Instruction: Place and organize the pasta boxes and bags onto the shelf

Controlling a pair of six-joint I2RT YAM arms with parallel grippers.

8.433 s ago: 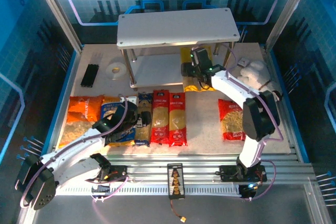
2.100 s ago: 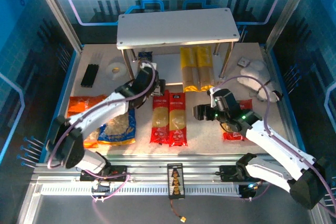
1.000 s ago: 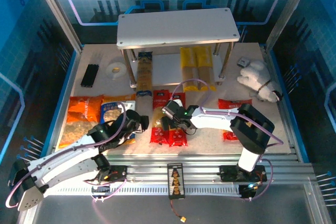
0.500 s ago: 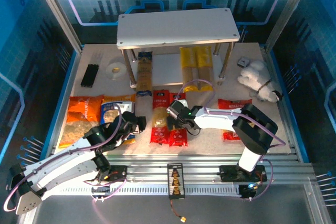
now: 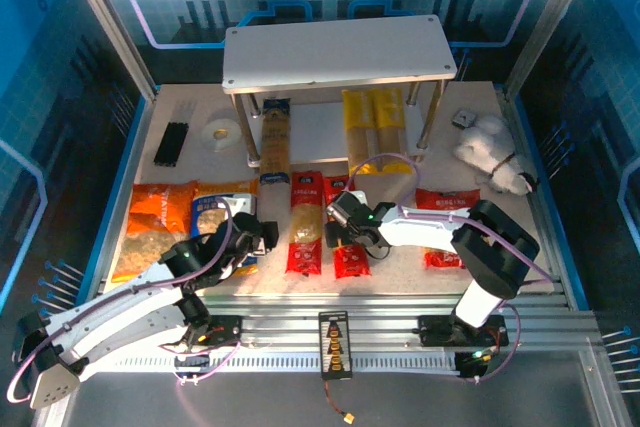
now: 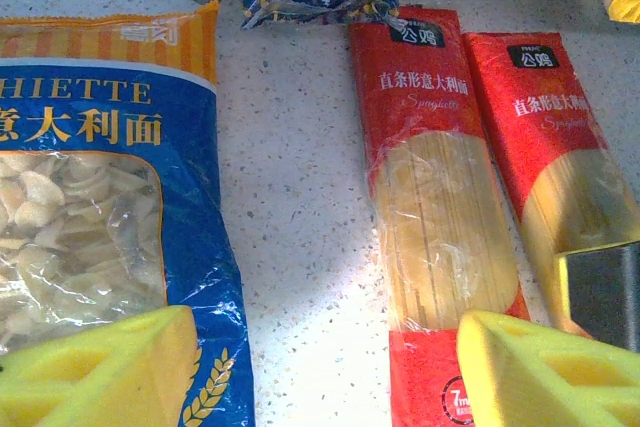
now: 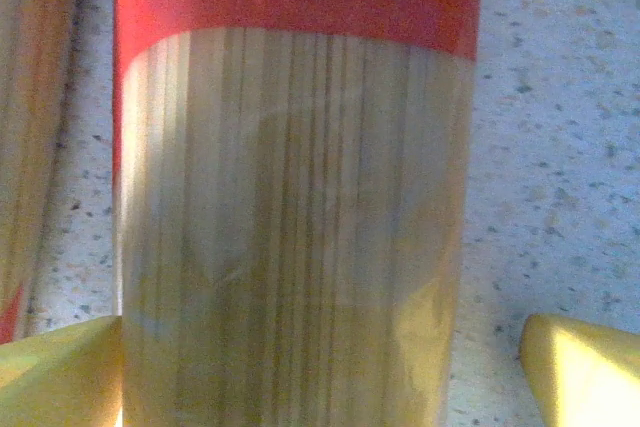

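Observation:
Two red spaghetti packs (image 5: 304, 219) (image 5: 351, 259) lie side by side on the table in front of the shelf (image 5: 335, 51). My right gripper (image 5: 346, 219) is open and low over the right-hand red pack (image 7: 290, 197), with a yellow finger (image 7: 585, 372) on each side of it. My left gripper (image 5: 262, 237) is open above bare table, between the blue bag (image 6: 100, 197) and the left red pack (image 6: 430, 207). The blue-and-tan pack (image 5: 273, 142) and two yellow packs (image 5: 375, 132) lie on the lower tier. The orange bag (image 5: 150, 227) and red bag (image 5: 440, 229) lie on the table.
Black sticks (image 5: 171, 143) and a tape roll (image 5: 219, 133) lie at the back left. A white plush toy (image 5: 490, 152) sits at the back right. The shelf's metal legs (image 5: 429, 127) stand near the yellow packs. The top board is bare.
My right gripper has come a long way down and across, from the yellow packs at the shelf to the right-hand red pack. The left arm has drawn back slightly and now holds still.

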